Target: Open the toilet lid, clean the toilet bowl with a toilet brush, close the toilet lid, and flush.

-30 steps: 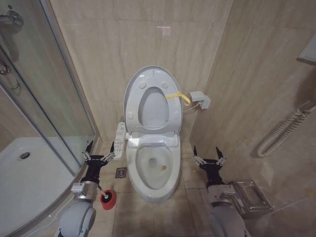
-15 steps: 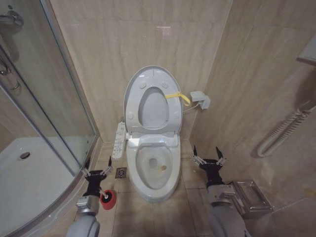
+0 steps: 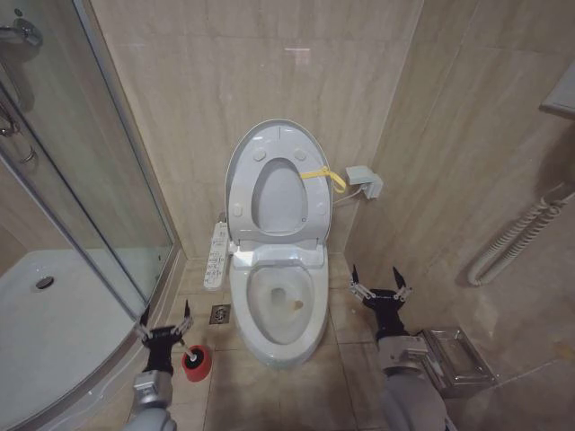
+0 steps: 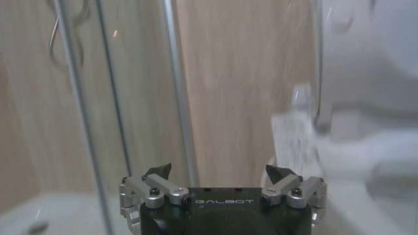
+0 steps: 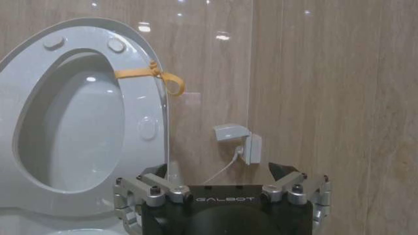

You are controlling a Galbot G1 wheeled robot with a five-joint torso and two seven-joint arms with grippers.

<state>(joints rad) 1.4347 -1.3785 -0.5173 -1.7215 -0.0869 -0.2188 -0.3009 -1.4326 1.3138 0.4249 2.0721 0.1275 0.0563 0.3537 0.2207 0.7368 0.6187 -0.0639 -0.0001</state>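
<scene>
Since the earlier frames the left pincer [image 3: 163, 323] has drawn back and down toward the floor, its fingers spread and empty; the right pincer [image 3: 376, 284] hangs unmoved, fingers apart, beside the toilet bowl [image 3: 279, 305]; the toilet lid [image 3: 244, 162] stands up against the wall with the seat ring [image 3: 310, 211]; the toilet brush [image 3: 186, 350] sits in its red holder [image 3: 197, 364] just below and right of the left pincer; it looks light, its thin stick stiff and likely slippery, best pinched on the handle above the holder
</scene>
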